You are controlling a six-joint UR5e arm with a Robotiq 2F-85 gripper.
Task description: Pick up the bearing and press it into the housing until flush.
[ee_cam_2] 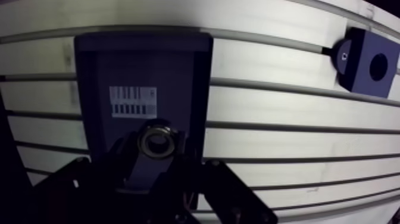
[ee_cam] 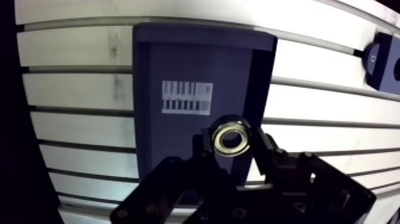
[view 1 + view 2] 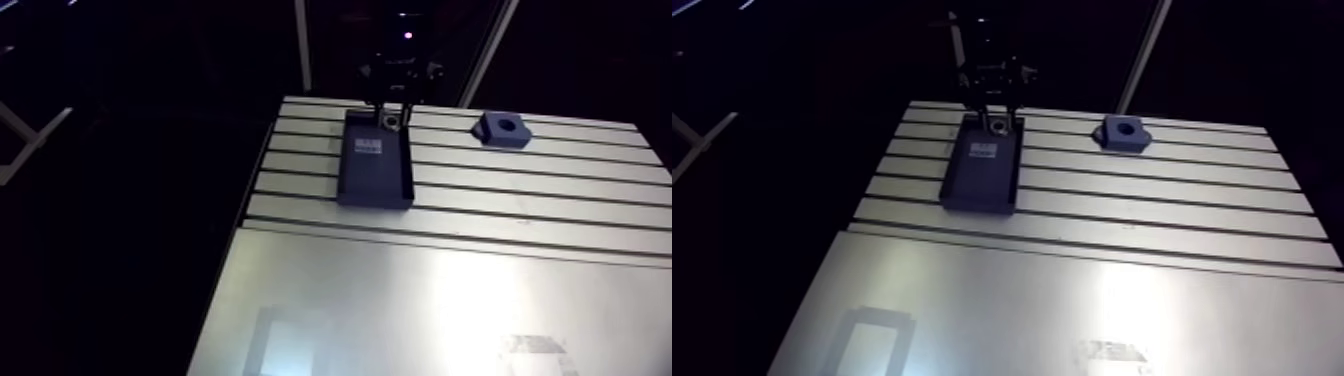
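A small silver ring bearing (image 2: 232, 137) sits between my gripper's (image 2: 233, 143) two dark fingers, which press on it from both sides over the far end of a dark blue tray (image 2: 178, 65). In the arm view the gripper (image 3: 393, 112) hangs at the tray's (image 3: 376, 165) far end with the bearing (image 3: 391, 121) showing between the fingers. The housing (image 1: 368, 62), a dark blue block with a round bore, rests on the table off to the gripper's side, well apart from the tray; the arm view shows the housing (image 3: 503, 129) to the right.
The tray carries a white barcode label (image 2: 186, 97) on its floor. The slotted aluminium table (image 3: 520, 200) runs under everything, with a smooth metal plate (image 3: 420, 310) covering its near part. The table's left edge (image 3: 252, 180) lies close beside the tray.
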